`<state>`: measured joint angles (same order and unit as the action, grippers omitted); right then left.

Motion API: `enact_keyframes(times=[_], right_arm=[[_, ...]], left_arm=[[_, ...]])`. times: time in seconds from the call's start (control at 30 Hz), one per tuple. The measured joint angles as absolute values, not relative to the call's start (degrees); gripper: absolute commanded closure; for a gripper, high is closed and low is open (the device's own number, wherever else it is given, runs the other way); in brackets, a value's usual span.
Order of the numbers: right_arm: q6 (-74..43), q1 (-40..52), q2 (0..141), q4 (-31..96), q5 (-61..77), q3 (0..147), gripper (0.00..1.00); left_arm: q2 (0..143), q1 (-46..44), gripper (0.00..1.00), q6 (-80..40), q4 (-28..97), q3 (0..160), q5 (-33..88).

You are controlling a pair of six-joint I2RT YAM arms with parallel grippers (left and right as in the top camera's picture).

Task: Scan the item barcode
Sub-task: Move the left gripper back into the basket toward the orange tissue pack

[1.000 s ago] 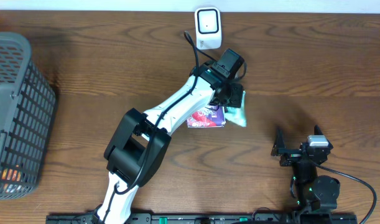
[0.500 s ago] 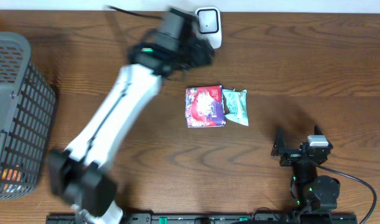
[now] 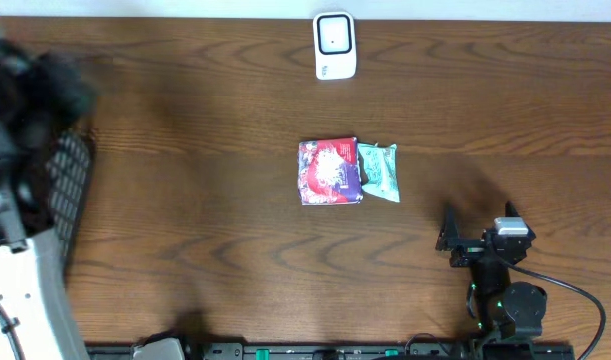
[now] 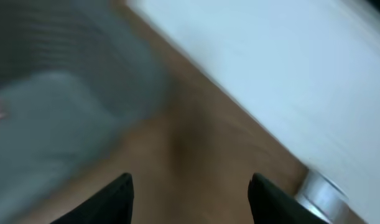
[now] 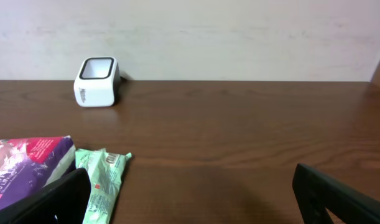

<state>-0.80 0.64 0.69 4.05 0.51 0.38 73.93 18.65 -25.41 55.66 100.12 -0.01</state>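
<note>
Left wrist: basket [image 4: 53,106] blurred beyond left hand [image 4: 191,190].

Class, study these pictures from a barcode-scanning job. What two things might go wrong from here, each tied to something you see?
1. The left arm is motion-blurred right beside the basket; at that speed it may clip the basket's wall.
2. The green packet lies against the red-and-purple packet; gripping one could drag the other or lift both, so the scanner might read the wrong item.
</note>
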Motion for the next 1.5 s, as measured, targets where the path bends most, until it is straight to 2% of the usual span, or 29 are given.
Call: enact_keyframes(times=[0.27, 0.77, 1.0, 1.27, 1.5], right_arm=[[-0.8, 0.64, 0.69, 4.05, 0.51, 0.38, 0.01], [-0.8, 0.64, 0.69, 4.05, 0.51, 0.38, 0.01], [-0.8, 0.64, 0.69, 4.05, 0.51, 0.38, 0.01], [-0.8, 0.64, 0.69, 4.05, 0.51, 0.38, 0.01], [-0.8, 0.64, 0.69, 4.05, 0.51, 0.38, 0.01]], left_arm=[[77.1, 37.1, 0.41, -33.76, 60.03, 97.56, -6.68], [95.61, 50.89, 0.37, -40.29, 66.52, 96.55, -7.75], [103.0, 53.95, 0.37, -40.49, 74.24, 95.9, -11.62], [107.79, 53.98, 0.37, -40.34, 73.41, 90.02, -17.67], [109.01, 53.98, 0.27, -32.97, 68.03, 84.2, -22.33]])
